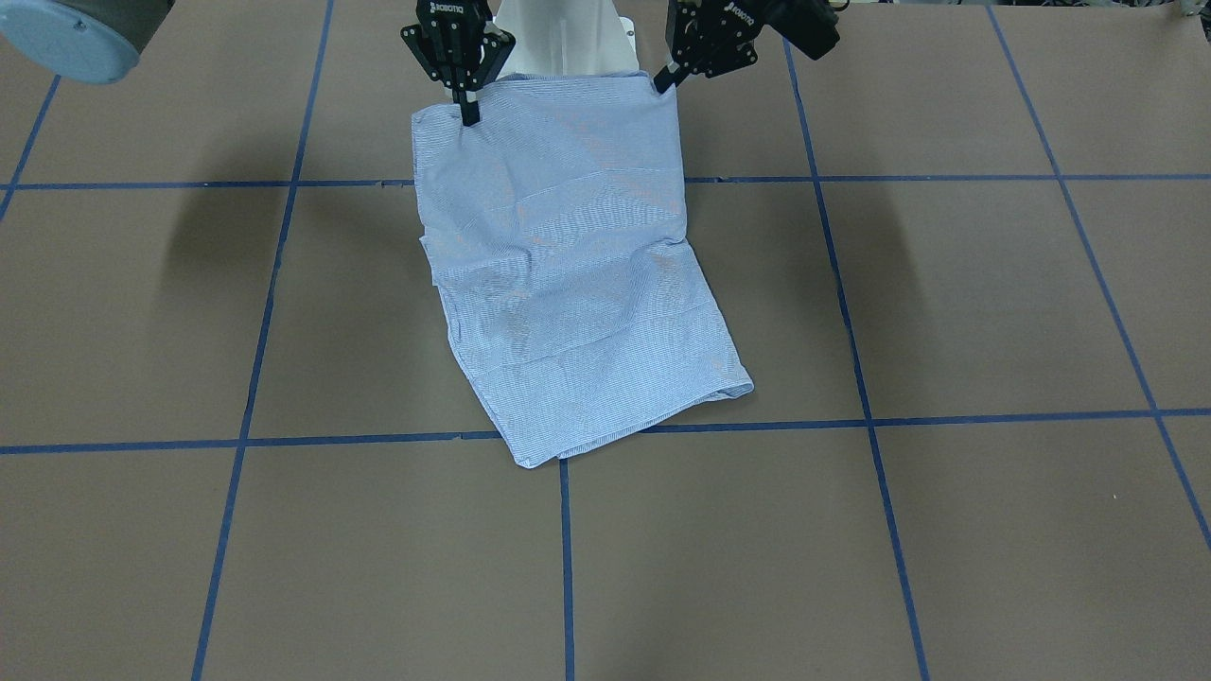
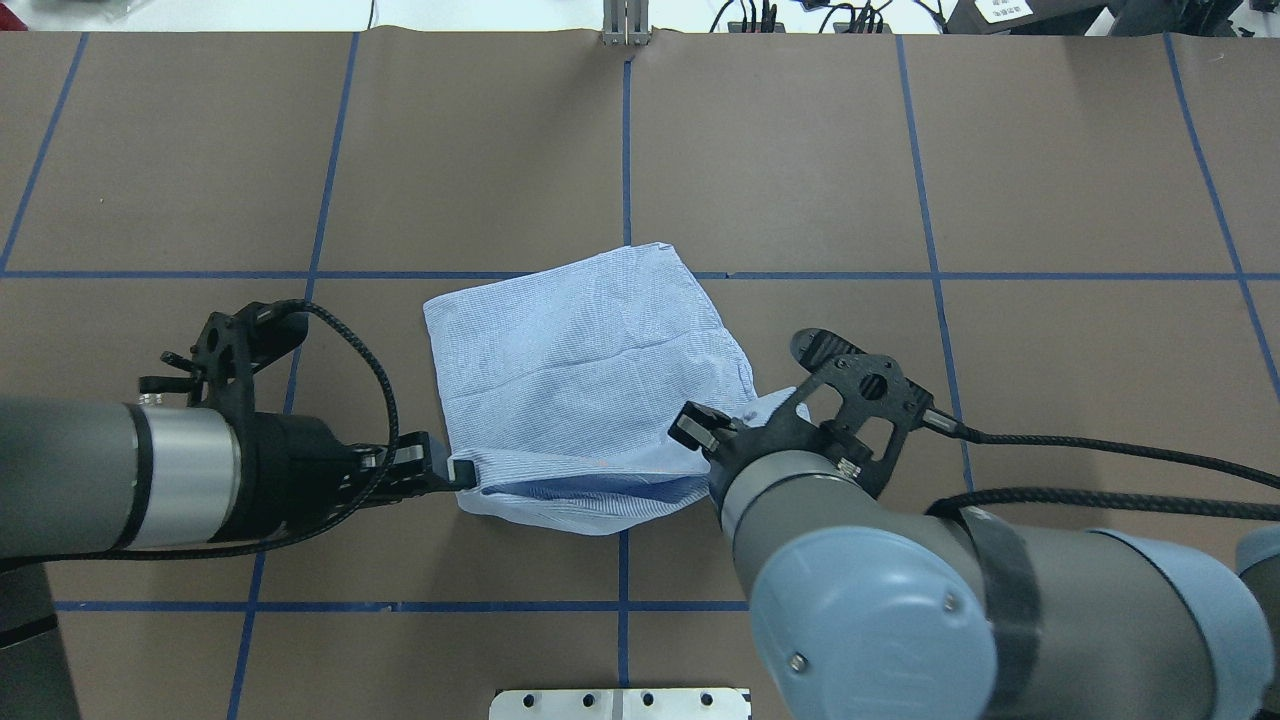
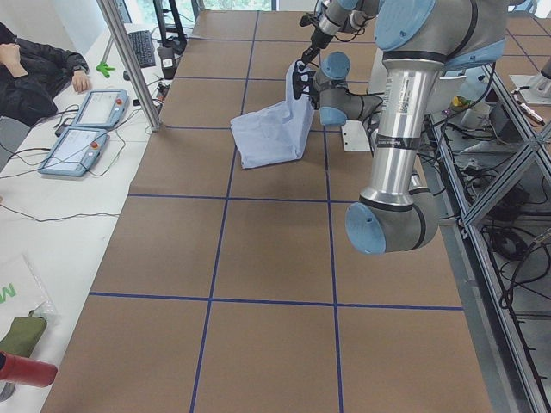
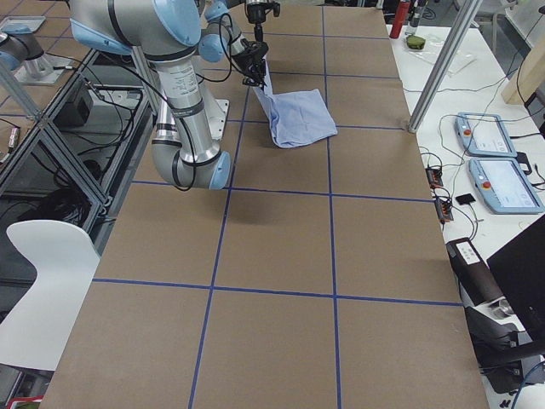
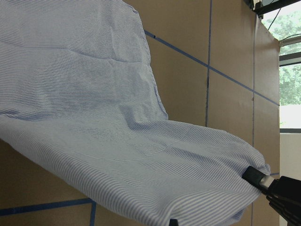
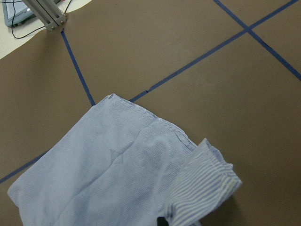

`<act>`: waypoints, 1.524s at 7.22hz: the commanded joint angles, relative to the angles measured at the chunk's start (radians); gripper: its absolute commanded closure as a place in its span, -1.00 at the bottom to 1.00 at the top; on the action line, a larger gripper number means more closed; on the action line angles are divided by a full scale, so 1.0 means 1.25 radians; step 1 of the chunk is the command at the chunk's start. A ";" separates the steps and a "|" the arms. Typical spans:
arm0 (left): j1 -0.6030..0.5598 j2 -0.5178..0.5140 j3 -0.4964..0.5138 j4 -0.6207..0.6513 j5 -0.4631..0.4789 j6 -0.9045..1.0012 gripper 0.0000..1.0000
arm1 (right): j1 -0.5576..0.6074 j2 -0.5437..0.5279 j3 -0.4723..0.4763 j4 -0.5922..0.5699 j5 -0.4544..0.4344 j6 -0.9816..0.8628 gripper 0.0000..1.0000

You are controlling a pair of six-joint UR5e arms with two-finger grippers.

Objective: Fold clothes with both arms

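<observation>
Robotics lab, blue-taped grid table (image 1: 946,303), teach pendants (image 3: 77,148), aluminium post (image 3: 128,60)

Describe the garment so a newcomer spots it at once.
On the brown table with blue tape lines, look mid-table, just before the robot's base. The shirt lies folded there, its robot-side edge lifted by the left gripper and right gripper; it is the only pale blue, striped cloth.

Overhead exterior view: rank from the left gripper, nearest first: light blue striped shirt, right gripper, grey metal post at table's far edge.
1. Light blue striped shirt: the left gripper holds it.
2. Right gripper, shirt's other near corner.
3. Grey metal post, far edge.
</observation>
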 commanded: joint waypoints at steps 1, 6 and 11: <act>-0.027 -0.073 0.102 0.010 0.023 0.004 1.00 | 0.077 0.033 -0.168 0.159 0.017 -0.067 1.00; -0.138 -0.137 0.281 0.010 0.033 0.085 1.00 | 0.198 0.150 -0.543 0.395 0.067 -0.147 1.00; -0.160 -0.186 0.447 0.004 0.101 0.160 1.00 | 0.215 0.197 -0.725 0.490 0.085 -0.178 1.00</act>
